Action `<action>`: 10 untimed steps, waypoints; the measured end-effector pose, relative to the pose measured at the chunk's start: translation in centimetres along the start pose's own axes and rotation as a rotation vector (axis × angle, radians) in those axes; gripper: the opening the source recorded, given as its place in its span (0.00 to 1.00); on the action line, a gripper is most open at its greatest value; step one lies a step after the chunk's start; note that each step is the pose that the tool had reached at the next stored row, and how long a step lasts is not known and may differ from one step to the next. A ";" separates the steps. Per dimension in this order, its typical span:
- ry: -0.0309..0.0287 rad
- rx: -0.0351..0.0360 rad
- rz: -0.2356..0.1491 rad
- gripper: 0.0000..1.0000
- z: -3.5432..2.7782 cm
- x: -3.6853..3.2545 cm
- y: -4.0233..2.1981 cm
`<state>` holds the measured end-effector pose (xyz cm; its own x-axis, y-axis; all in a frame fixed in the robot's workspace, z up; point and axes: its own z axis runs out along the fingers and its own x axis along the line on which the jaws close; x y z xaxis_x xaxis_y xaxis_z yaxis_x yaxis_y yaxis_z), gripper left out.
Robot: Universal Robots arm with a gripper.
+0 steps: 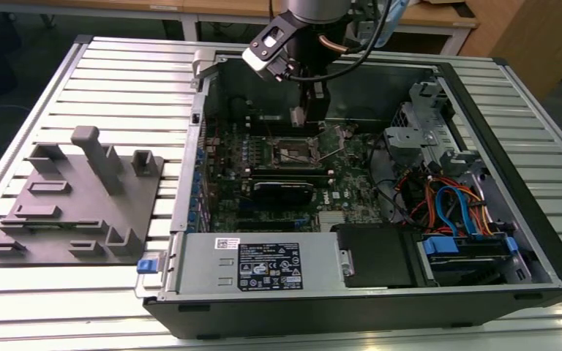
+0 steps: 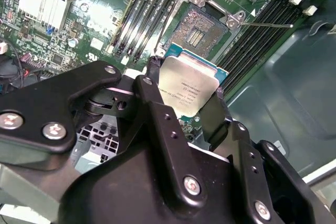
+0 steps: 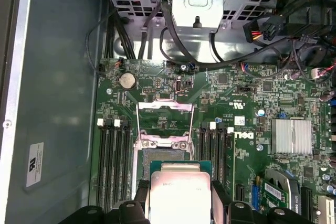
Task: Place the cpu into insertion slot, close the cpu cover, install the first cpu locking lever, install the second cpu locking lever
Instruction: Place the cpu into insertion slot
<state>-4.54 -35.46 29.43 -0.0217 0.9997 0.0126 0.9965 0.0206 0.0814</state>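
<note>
- The jaws pinch the cpu (image 2: 190, 88) by two opposite edges. The black fingers (image 2: 212, 114) press on its sides, so its pale metal top is left free.
- In both wrist views the cpu hangs in the air over the green motherboard (image 3: 236, 124), close beside the insertion slot (image 2: 200, 29). It is not yet seated in the slot.
- The cpu cover (image 3: 164, 105) is folded back, away from the slot. I judge this is to leave the dark socket open for the chip to come down into it.
- A thin metal lever (image 2: 269, 24) sticks out beside the slot. It seems to be released, which would let the cover stand open.
- The computer case (image 1: 515, 219) lies on its side on the slatted desk (image 1: 105, 80). The board therefore faces upward, and the arm (image 1: 306, 29) can reach it from above.
</note>
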 end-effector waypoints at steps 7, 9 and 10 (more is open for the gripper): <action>0.0003 -0.0002 0.000 0.54 0.20 0.00 -0.02; 0.0003 -0.0002 0.000 0.54 0.27 0.00 -0.02; 0.0003 -0.0002 0.000 0.54 0.28 0.00 -0.02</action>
<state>-4.54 -35.46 29.16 -0.0217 0.9997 0.0129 0.9965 0.0206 0.0816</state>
